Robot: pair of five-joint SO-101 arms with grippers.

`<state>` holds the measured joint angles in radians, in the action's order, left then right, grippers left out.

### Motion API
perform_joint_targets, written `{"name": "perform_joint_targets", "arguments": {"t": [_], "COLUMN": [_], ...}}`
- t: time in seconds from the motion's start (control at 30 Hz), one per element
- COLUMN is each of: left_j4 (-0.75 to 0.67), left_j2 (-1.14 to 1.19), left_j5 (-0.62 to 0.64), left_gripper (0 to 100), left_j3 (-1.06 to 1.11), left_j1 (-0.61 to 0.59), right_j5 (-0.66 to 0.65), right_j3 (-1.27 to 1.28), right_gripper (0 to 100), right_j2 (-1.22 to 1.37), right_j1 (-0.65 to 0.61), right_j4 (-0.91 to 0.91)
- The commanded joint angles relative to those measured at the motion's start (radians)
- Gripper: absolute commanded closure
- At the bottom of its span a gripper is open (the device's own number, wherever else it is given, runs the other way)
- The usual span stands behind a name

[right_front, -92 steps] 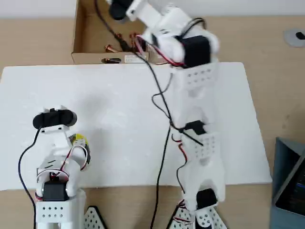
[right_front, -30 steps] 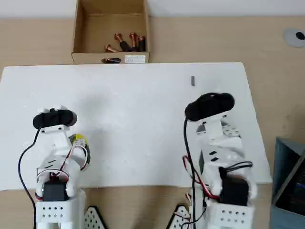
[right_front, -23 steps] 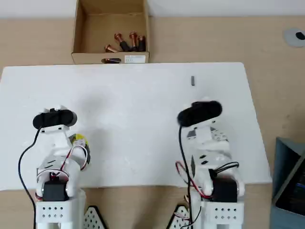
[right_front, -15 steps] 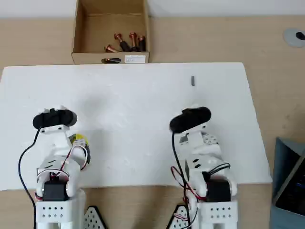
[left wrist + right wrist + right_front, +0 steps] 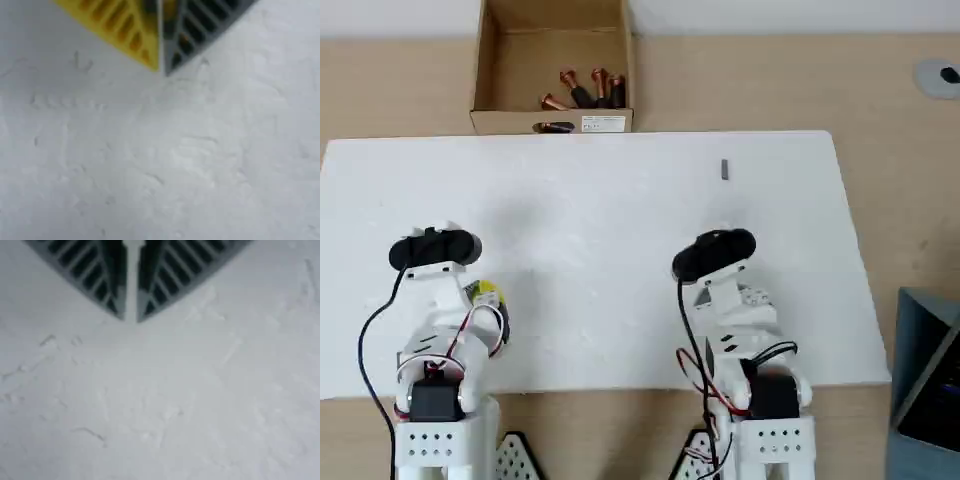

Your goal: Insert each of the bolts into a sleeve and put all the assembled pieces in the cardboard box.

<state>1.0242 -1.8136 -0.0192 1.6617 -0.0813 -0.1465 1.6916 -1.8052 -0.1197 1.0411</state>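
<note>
Left fingers (image 5: 132,35) meet tip to tip and right fingers (image 5: 90,270) are closed to a thin slit, both empty above the white sheet (image 5: 580,230). The assembled pieces (image 5: 588,88) lie in the cardboard box (image 5: 488,70) at upper left; a small dark piece (image 5: 724,169) lies alone on the sheet.

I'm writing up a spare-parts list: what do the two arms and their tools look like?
The left arm and right arm are white plastic with black motor blocks, looping black cables, red wires and perforated white bases. The left tool has a yellow ribbed finger and a dark grey one; the right tool's tapering ribbed fingers are both dark grey.
</note>
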Motion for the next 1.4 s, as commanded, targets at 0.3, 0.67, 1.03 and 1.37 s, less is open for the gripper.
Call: {"name": "perform_joint_targets", "arguments": {"t": [0.3,0.67,1.03,1.37], "left_j4": [-0.003,-0.003,-0.003,-0.003], "left_j2": [-0.01,-0.01,-0.01,-0.01], "left_j5": [-0.008,-0.008,-0.008,-0.008], "left_gripper": [100,100,100,100], "left_j3": [-0.005,-0.005,-0.005,-0.005], "left_j1": [-0.011,-0.011,-0.011,-0.011], "right_j5": [0.005,0.005,0.005,0.005], "right_j3": [-0.002,-0.002,-0.002,-0.002], "right_gripper": [98.8,98.8,98.8,98.8], "right_j2": [-0.113,-0.113,-0.113,-0.113], "right_j1": [-0.004,-0.004,-0.004,-0.004], "right_j4": [0.02,0.025,0.025,0.025]}}
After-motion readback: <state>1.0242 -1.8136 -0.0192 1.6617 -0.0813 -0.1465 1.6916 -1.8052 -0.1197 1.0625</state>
